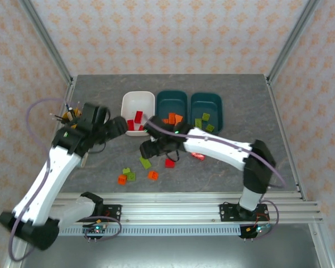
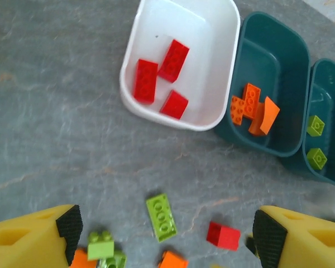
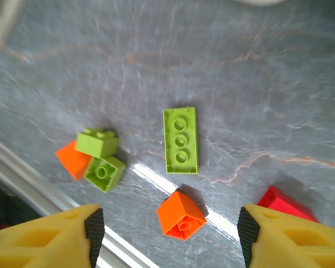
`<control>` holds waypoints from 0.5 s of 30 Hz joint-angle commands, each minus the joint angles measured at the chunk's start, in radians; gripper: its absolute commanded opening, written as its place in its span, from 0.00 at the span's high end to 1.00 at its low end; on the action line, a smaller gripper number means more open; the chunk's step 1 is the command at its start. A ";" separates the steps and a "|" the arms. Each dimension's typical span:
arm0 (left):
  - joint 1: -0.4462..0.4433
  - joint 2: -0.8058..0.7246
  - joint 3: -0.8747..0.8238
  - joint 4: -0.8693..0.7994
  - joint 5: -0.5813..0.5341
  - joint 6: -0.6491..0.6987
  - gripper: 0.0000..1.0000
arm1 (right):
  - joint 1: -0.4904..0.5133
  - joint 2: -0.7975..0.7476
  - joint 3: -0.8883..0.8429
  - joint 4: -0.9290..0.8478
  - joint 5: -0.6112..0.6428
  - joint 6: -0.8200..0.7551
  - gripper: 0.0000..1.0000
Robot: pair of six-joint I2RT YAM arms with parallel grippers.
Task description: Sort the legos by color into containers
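**Taking the green oblong cleanly**

The right tool [image 3: 170,228] hangs spread and empty over the loose legos on the grey marbled bench [image 3: 279,78]. The flat oblong lime green plastic brick [image 3: 180,140] lies just ahead of its fingers, apart from its neighbours, and looks the easiest pick. Its long sides already run in line with the fingers, so a straight descent and a close across the narrow width should do. The tilted square orange plastic brick [image 3: 181,215] sits near the oblong's close end and is best left unnudged.

The green belongs in the dark teal plastic tub [image 2: 324,84] farthest from the shallow white plastic tub [image 2: 128,67]. The left tool [image 2: 168,231], jaws wide with nothing between, hovers near the white tub and should give way.
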 commanded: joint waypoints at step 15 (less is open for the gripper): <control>-0.005 -0.443 -0.188 -0.207 0.028 -0.145 0.14 | 0.046 0.414 0.254 -0.136 0.139 0.034 0.35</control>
